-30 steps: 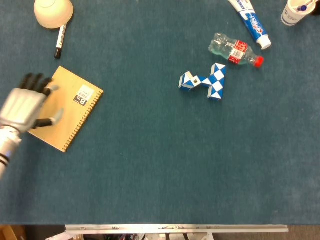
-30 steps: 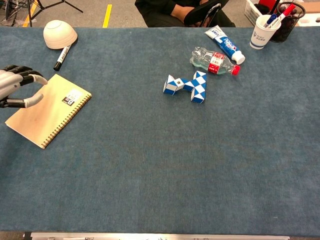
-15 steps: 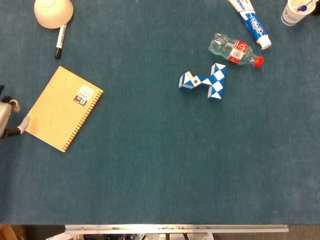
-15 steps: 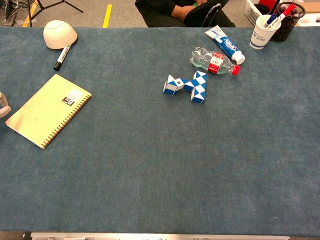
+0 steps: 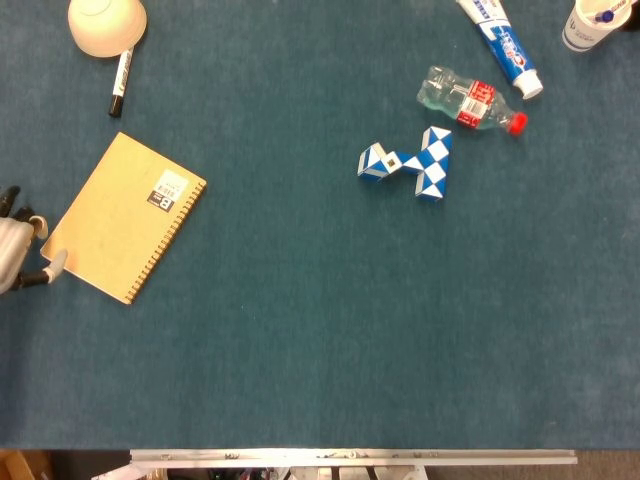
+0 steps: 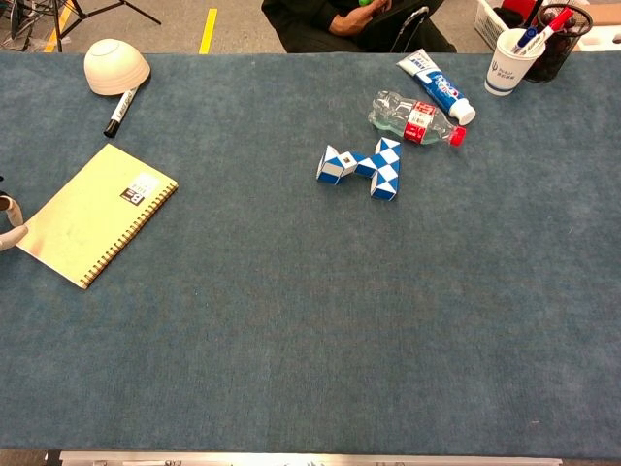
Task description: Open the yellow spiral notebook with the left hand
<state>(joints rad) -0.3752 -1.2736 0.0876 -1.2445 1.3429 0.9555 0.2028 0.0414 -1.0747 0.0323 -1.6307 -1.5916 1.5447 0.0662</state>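
The yellow spiral notebook [image 5: 125,218] lies closed and flat at the table's left, its wire binding along the lower right edge; the chest view shows it too [image 6: 92,214]. Only a sliver of my left hand [image 5: 18,255] shows at the left border of the head view. One pale fingertip [image 5: 57,262] sits at the notebook's left corner, touching or nearly touching it. The hand holds nothing. In the chest view the left hand [image 6: 8,221] is just a tip at the frame edge. My right hand appears in neither view.
An upturned white bowl [image 5: 106,24] and a black marker [image 5: 120,82] lie beyond the notebook. Further right are a blue-and-white snake puzzle [image 5: 410,163], a plastic bottle [image 5: 470,100], a toothpaste tube [image 5: 500,42] and a paper cup [image 5: 590,22].
My left hand drew back leftward off the notebook cover, nearly leaving view, then came back slightly to the left corner. The notebook stays closed and has not shifted.
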